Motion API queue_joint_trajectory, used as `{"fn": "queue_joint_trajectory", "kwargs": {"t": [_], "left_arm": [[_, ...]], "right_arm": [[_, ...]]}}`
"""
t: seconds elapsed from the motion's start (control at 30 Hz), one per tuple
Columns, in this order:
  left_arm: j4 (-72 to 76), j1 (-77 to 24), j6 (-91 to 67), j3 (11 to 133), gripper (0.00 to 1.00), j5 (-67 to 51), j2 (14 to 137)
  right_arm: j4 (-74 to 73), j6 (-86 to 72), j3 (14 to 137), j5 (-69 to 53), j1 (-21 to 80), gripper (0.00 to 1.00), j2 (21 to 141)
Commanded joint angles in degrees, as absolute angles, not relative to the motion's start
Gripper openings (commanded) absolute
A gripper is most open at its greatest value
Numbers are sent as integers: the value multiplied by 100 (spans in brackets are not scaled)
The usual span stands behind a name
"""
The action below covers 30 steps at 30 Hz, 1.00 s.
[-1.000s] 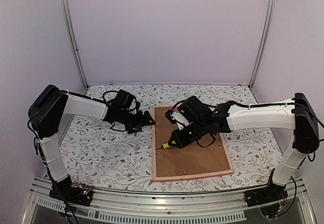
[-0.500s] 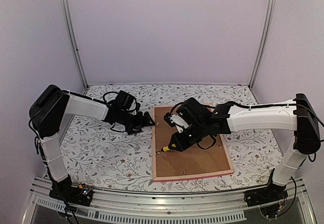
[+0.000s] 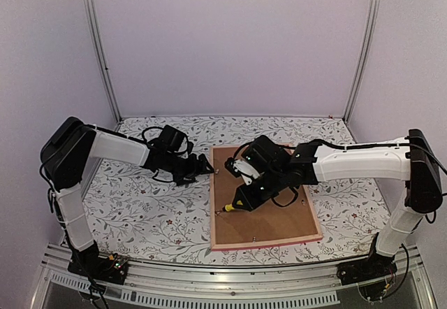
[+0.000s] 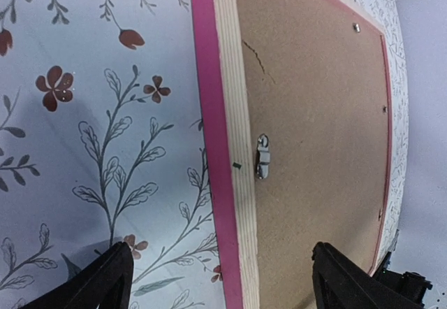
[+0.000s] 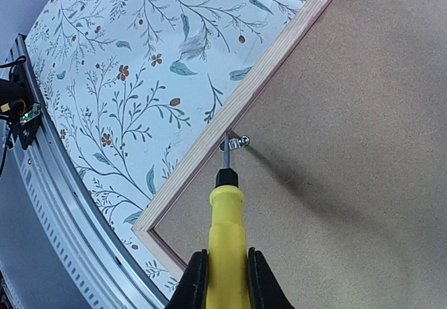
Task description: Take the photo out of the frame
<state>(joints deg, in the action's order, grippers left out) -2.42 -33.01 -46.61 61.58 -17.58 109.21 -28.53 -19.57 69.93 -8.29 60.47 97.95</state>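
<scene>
Over the last second the right tool (image 5: pixel 225 275) carried the yellow screwdriver (image 5: pixel 226 228) a little toward the near side of the desk (image 3: pixel 154 211), along the left side of the frame (image 3: pixel 265 245). The blade tip then stood on the small metal clip (image 5: pixel 236 141) at the inner edge of the wood. The right tool was pressed together on the handle of the screwdriver and pinched it firmly. The left tool (image 3: pixel 199 171) did not move in that time. Its fingers (image 4: pixel 105 281) stayed spread wide on both sides of the frame's left edge, near another clip (image 4: pixel 262 156), and they held nothing.

I judge that the work was at the clips: each one must be turned or bent aside before the backing board (image 3: pixel 272 218) can come out.

The frame lay face down on the desk, with the brown backing board up. The photo was not visible in any view; I suppose it was under the board, inside the frame.

The desk was covered with a white cloth printed with leaves and small flowers. The walls around were plain pale lilac, with aluminium posts (image 3: pixel 98 50) in the far corners and an aluminium rail (image 3: pixel 209 291) along the near edge.
</scene>
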Motion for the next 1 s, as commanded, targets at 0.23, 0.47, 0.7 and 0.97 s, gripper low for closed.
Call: {"fn": "queue_joint_trajectory", "kwargs": {"t": [0.23,0.47,0.7,0.97], "left_arm": [[-141,-3208,-4661,6117,90,-1837,11028],[-122,-3199,-4654,6148,91,-1849,11058],[-105,-3199,-4650,6170,90,-1861,11098],[-94,-3182,-4643,6136,91,-1887,11119]], "right_arm": [[-3925,-1896,6932,-1110,6217,0,9754],[-4072,-1982,6846,-1034,6215,0,9627],[-4312,-2089,6773,-925,6216,0,9474],[-4613,-2308,6496,-1069,6209,0,9174]]}}
